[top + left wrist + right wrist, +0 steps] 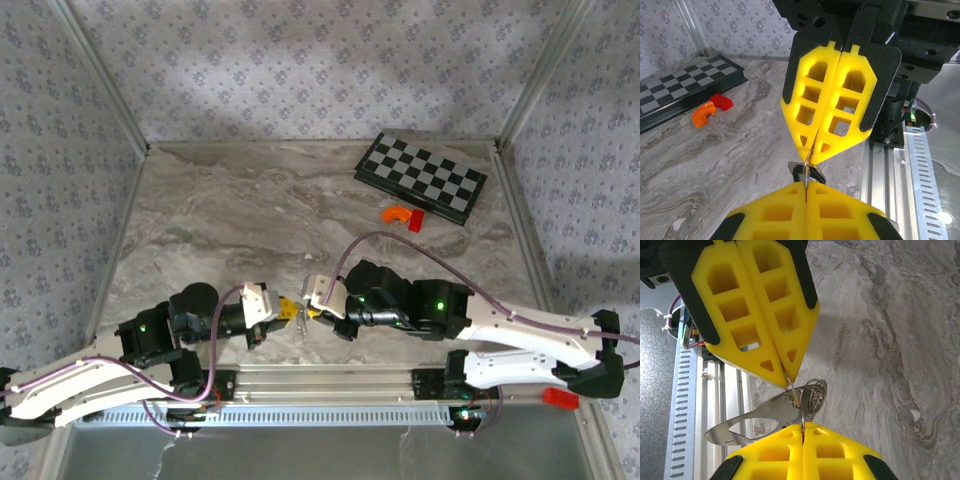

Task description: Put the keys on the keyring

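The keyring (814,392) is a thin silvery loop held high over the table between my two grippers, and its wire runs into both pairs of fingers. My left gripper (806,186) (289,310) is shut on one side of the loop. My right gripper (802,427) (316,308) is shut on the other side, fingertip to fingertip with the left. The key (808,173), with its dark oval head, hangs right behind the loop between the tips. A flat silvery metal tab (752,421) with a cut-out hangs from the ring. The beaded chain is not visible.
A folded chessboard (421,178) lies at the back right, with an orange-red curved piece (397,213) and a small red block (416,221) beside it. An aluminium rail (330,382) runs along the near edge under the arms. Patterned walls enclose the marble table (250,210).
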`<action>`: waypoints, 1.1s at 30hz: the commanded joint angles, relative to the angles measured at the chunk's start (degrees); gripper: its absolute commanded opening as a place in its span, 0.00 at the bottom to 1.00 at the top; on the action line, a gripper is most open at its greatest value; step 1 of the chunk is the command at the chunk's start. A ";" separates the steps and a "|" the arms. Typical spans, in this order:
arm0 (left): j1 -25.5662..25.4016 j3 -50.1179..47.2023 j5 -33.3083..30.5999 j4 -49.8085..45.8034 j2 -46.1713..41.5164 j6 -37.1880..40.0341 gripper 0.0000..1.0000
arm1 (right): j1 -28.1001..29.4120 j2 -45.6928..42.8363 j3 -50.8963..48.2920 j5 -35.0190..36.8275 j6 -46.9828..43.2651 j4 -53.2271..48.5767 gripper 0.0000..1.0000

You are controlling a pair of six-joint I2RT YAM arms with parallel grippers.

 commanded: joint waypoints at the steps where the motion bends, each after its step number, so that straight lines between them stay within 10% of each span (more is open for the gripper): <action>1: -0.53 1.30 0.28 1.32 -0.39 1.01 0.00 | -0.30 -0.75 0.21 0.51 -0.58 -0.47 0.00; 33: -0.53 1.03 0.02 1.42 -0.55 0.94 0.00 | 0.14 -0.53 -0.40 -1.48 -1.20 1.41 0.00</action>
